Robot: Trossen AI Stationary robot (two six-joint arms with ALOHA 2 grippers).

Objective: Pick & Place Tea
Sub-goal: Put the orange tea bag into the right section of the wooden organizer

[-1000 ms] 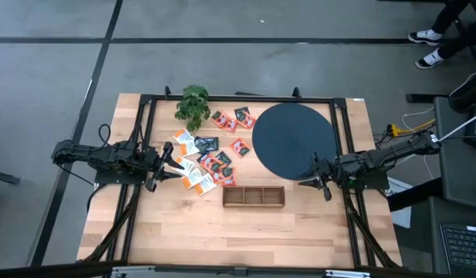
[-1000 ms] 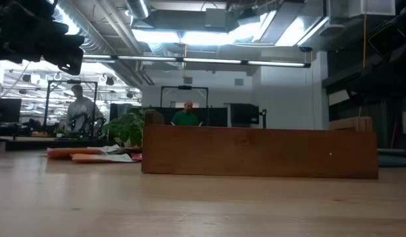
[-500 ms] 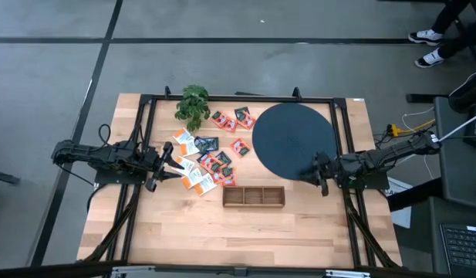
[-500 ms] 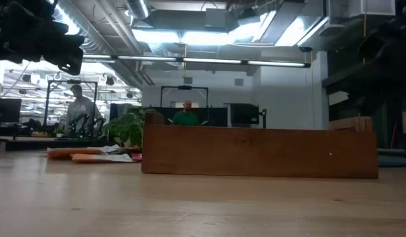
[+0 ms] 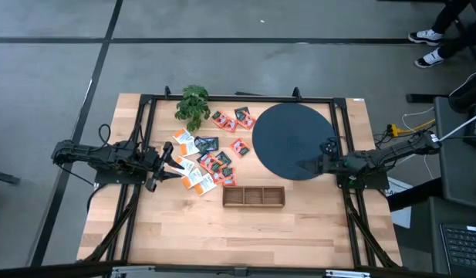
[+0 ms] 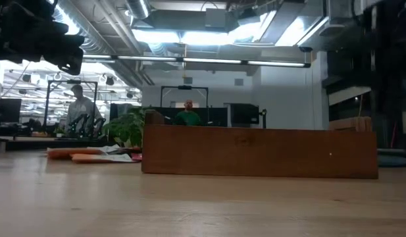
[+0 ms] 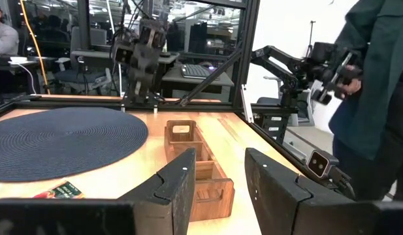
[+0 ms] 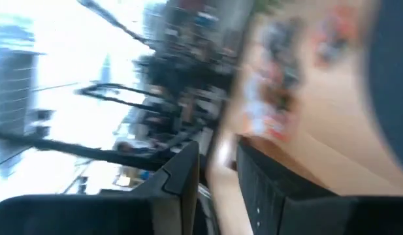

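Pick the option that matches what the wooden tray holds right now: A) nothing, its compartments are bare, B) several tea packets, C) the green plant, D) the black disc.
A: in the high view the wooden tray shows bare compartments, while the tea packets lie scattered on the table beyond it.

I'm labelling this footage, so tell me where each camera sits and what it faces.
High: overhead, looking down on table, both arms.
Low: at tabletop height, facing wooden tray; an arm at top left.
Left wrist: behind left gripper, facing black disc.
Right wrist: behind right gripper, blurred.
Shared: tray, high and low.
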